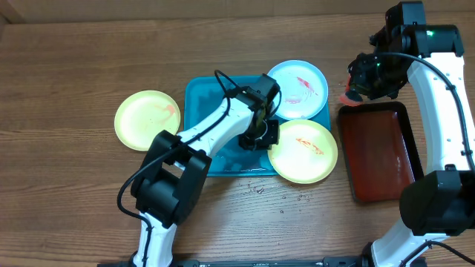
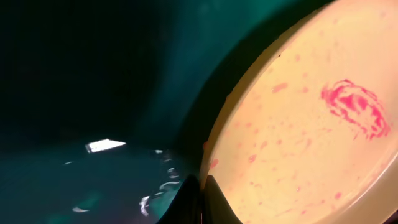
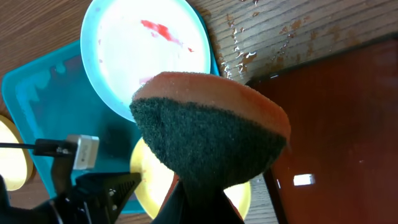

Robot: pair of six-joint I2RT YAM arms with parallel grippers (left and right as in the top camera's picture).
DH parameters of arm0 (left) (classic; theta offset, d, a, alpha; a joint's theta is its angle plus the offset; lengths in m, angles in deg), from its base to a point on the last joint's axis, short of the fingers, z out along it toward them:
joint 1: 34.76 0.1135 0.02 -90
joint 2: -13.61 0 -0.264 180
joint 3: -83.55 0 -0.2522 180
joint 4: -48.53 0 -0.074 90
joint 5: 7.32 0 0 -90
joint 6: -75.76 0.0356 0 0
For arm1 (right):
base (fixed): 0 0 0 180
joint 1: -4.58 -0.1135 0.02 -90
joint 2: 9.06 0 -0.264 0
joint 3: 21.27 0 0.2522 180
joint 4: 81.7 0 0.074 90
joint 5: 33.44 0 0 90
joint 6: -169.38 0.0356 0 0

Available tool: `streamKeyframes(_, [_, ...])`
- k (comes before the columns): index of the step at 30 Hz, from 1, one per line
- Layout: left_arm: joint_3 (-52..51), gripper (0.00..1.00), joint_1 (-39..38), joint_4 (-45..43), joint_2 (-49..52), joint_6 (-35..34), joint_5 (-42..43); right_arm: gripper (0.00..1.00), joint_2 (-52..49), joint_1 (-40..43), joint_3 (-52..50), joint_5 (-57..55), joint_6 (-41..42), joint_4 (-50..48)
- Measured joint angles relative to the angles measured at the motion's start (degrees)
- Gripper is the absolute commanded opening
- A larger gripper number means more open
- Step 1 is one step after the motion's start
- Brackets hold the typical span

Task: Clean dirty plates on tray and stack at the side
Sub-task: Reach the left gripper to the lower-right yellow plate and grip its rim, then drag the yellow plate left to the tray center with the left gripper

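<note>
My left gripper is shut on the rim of a yellow-green plate with an orange smear, at the right edge of the teal tray. In the left wrist view the closed jaws pinch that plate's rim, which has red stains. A light-blue plate with a red smear lies on the tray's far right corner. A second yellow-green plate lies on the table left of the tray. My right gripper is shut on a sponge, held above the table right of the blue plate.
A dark red-brown tray stands right of the plates, below my right gripper. Water drops lie on the wooden table in front of the teal tray. The left arm reaches across the teal tray.
</note>
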Motion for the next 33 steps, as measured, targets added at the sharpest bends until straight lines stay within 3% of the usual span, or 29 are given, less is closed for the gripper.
streamKeyframes(10, [3.2, 0.04, 7.7, 8.0, 0.0, 14.0, -4.4, 0.04, 0.0, 0.0, 0.0, 0.0, 0.0, 0.0])
streamKeyframes(20, [3.3, 0.04, 10.7, 4.4, 0.0, 32.8, -24.9, 0.04, 0.0, 0.0, 0.0, 0.0, 0.0, 0.0])
streamKeyframes(21, [3.3, 0.07, 10.7, 3.5, 0.0, 34.2, -26.6, 0.04, 0.0, 0.0, 0.0, 0.0, 0.0, 0.0])
streamKeyframes(22, [3.3, 0.15, 10.7, 2.1, 0.0, 35.9, -28.3, 0.04, 0.0, 0.0, 0.0, 0.0, 0.0, 0.0])
streamKeyframes(23, [3.3, 0.32, 10.7, 0.7, 0.0, 37.6, -30.0, 0.04, 0.0, 0.0, 0.0, 0.0, 0.0, 0.0])
streamKeyframes(24, [3.3, 0.39, 10.8, -0.2, 0.0, 38.1, -31.1, 0.04, 0.0, 0.0, 0.0, 0.0, 0.0, 0.0])
streamKeyframes(26, [3.3, 0.45, 11.0, -2.8, 0.0, 39.6, -33.2, 0.04, 0.0, 0.0, 0.0, 0.0, 0.0, 0.0])
streamKeyframes(28, [3.4, 0.59, 11.1, -4.4, 0.0, 40.5, -34.7, 0.04, 0.0, 0.0, 0.0, 0.0, 0.0, 0.0])
streamKeyframes(31, [3.4, 0.66, 11.3, -5.1, 0.0, 40.9, -36.3, 0.04, 0.0, 0.0, 0.0, 0.0, 0.0, 0.0])
streamKeyframes(33, [3.9, 0.67, 11.6, -3.3, 0.0, 39.0, -37.2, 0.04, 0.0, -0.1, 0.0, 0.0, 0.0, 0.0])
